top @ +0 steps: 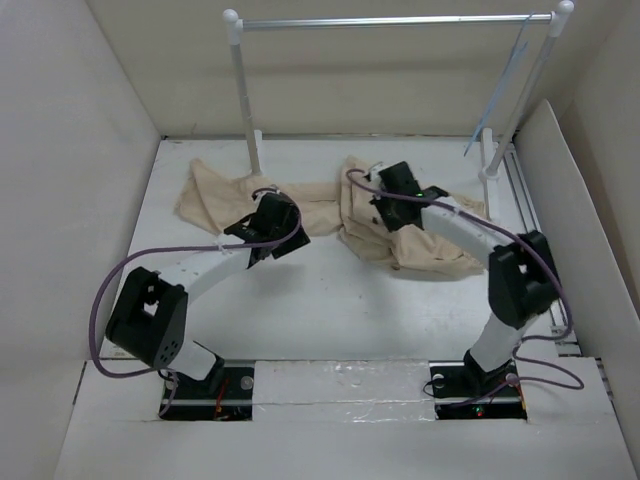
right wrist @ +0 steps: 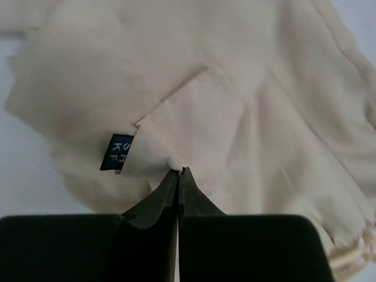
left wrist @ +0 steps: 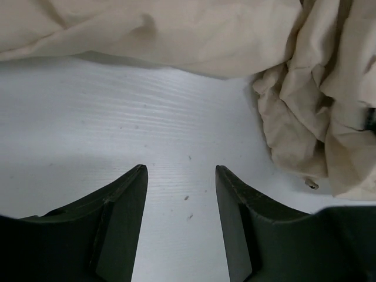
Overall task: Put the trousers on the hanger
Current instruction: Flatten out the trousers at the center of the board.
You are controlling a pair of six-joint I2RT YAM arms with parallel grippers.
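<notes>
The beige trousers (top: 215, 195) lie crumpled across the far half of the table, bunched up at the right. The pale blue wire hanger (top: 503, 88) hangs from the right end of the rack bar, away from both arms. My left gripper (top: 283, 218) is open and empty, low over bare table beside the cloth; its view shows the gripper (left wrist: 181, 170) with trousers (left wrist: 176, 29) ahead and to the right. My right gripper (top: 383, 205) is on the bunched part; its view shows the gripper (right wrist: 179, 171) shut on a fold of trousers (right wrist: 235, 88) next to the dark tag (right wrist: 119, 151).
A rack with white posts (top: 243, 90) and a silver bar (top: 390, 21) stands at the back. White walls enclose the table on the left, back and right, with a leaning panel (top: 570, 200) at the right.
</notes>
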